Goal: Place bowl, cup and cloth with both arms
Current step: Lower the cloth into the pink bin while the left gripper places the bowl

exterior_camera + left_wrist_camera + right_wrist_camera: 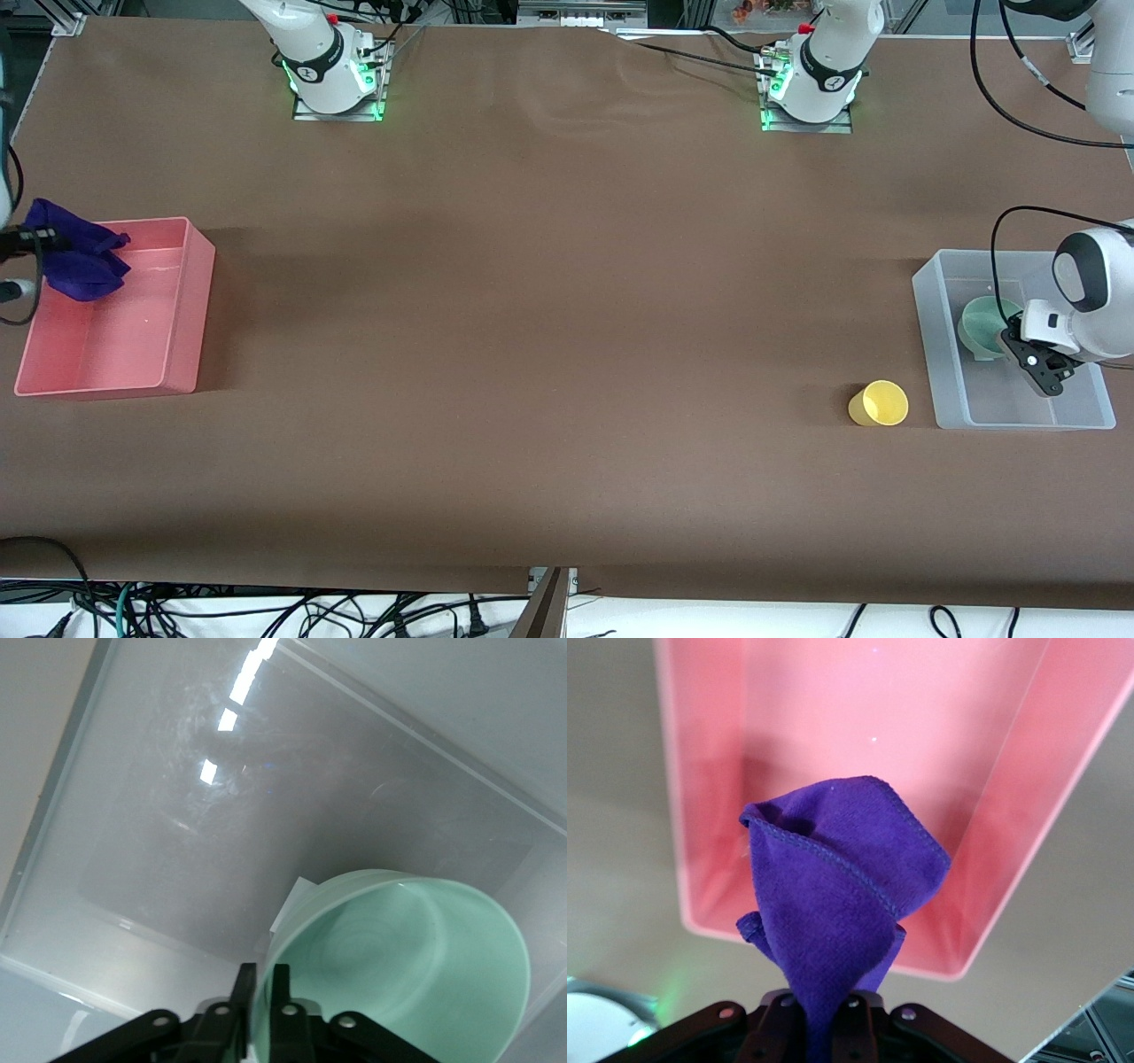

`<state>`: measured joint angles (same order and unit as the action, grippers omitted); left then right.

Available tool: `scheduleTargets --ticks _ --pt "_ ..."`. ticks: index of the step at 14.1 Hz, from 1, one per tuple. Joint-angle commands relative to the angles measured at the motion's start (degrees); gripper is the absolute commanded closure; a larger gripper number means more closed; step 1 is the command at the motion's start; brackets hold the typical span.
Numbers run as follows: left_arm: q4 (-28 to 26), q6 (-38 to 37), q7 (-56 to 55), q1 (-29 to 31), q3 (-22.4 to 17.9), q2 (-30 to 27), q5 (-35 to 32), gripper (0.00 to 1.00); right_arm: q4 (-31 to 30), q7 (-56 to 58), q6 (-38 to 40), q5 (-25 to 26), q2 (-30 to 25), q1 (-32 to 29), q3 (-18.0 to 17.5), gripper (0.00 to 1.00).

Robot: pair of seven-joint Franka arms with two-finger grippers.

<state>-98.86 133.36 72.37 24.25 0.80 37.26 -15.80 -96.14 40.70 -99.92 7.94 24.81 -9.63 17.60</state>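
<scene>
Brown table [549,354] | left hand [261,992] grips tilted bowl [407,966] | right hand [824,1010] grips hanging cloth [833,904]

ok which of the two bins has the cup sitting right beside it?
The clear bin, at the left arm's end of the table. The yellow cup lies on the table beside it. The pink bin at the right arm's end has no cup beside it.

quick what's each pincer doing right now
Left pincer: closed on the rim of the bowl, over the clear bin.
Right pincer: closed on the cloth, over the pink bin.
</scene>
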Motion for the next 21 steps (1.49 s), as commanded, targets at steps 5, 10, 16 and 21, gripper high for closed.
scheduleTargets --ticks 5,10,16,21 --pt "2.18 -10.37 0.41 0.36 4.63 -7.88 1.72 0.00 -14.14 -0.98 -18.61 -4.07 2.17 -0.22 0.24 1.00" --pt "6.14 -19.02 -19.49 -0.70 10.35 -10.98 4.46 0.00 -18.55 -0.98 -25.76 -4.68 4.01 -0.22 0.24 1.00" --pt "10.53 -18.40 -52.03 -6.40 11.15 -2.73 11.66 0.00 -21.37 -1.06 -31.65 -5.99 5.07 -0.30 0.24 0.87" --pt "10.62 -9.36 -62.62 -9.66 10.80 1.75 10.61 0.11 -19.36 -0.71 -28.34 -9.08 1.48 -0.22 0.33 0.01"
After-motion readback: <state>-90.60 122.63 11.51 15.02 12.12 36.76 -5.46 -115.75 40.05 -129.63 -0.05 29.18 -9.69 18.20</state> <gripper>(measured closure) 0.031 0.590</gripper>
